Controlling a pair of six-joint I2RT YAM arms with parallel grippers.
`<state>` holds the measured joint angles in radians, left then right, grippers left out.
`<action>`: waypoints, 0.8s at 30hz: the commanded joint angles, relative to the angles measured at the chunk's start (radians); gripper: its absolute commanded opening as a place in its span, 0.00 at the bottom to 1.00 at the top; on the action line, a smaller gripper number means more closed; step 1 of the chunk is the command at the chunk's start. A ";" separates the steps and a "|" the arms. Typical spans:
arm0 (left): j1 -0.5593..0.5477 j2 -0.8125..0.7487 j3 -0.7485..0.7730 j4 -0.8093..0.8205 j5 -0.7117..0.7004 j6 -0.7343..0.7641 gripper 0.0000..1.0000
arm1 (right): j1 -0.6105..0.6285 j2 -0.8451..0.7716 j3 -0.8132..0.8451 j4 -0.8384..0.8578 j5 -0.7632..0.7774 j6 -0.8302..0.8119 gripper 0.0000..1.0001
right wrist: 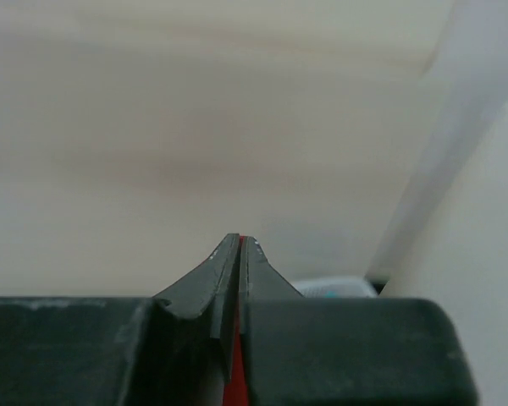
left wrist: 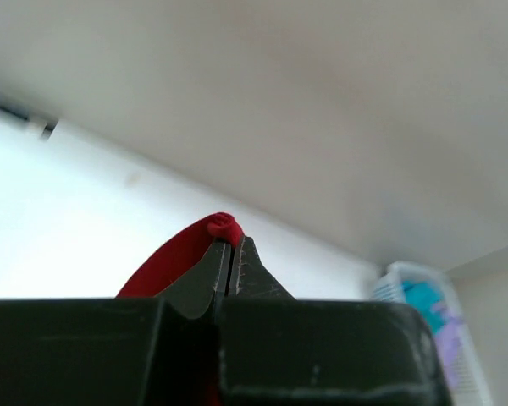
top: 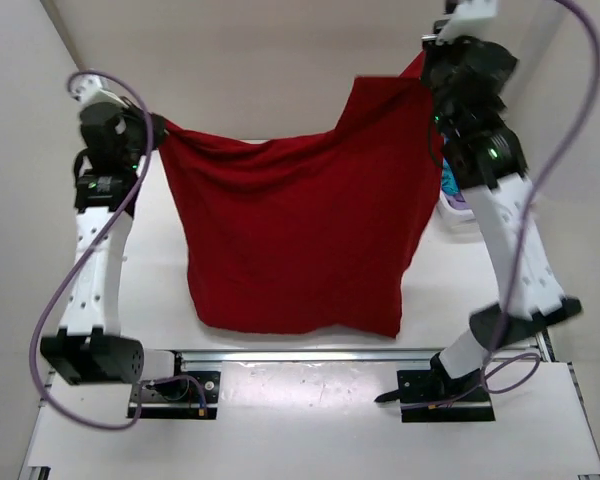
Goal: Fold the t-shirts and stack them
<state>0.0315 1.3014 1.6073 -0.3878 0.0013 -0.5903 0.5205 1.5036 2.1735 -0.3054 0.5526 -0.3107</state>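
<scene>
At the left, the left gripper (top: 157, 131) is clamped shut on one upper corner of the dark red t-shirt (top: 300, 240). In the left wrist view a rolled nub of red cloth is pinched at the very tips. From there the held edge is stretched across to the right, sagging in the middle, so its long axis runs left to right with the right end carried higher. The body of the shirt is hung below both grippers, over the table (top: 160, 300). At the right, the right gripper (top: 427, 78) is closed on the opposite corner, with a red sliver caught between its jaws. The teal t-shirt (left wrist: 423, 298) and lavender t-shirt (left wrist: 451, 338) are seen in the basket (top: 458, 212) beyond the right arm.
</scene>
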 commanded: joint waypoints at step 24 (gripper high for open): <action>0.013 0.328 0.442 0.087 -0.102 0.023 0.00 | -0.537 0.285 0.324 -0.064 -0.706 0.529 0.00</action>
<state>0.0143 1.6600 2.1067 -0.3626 -0.0647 -0.5751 -0.0208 1.8042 2.5423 -0.4049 -0.1284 0.2008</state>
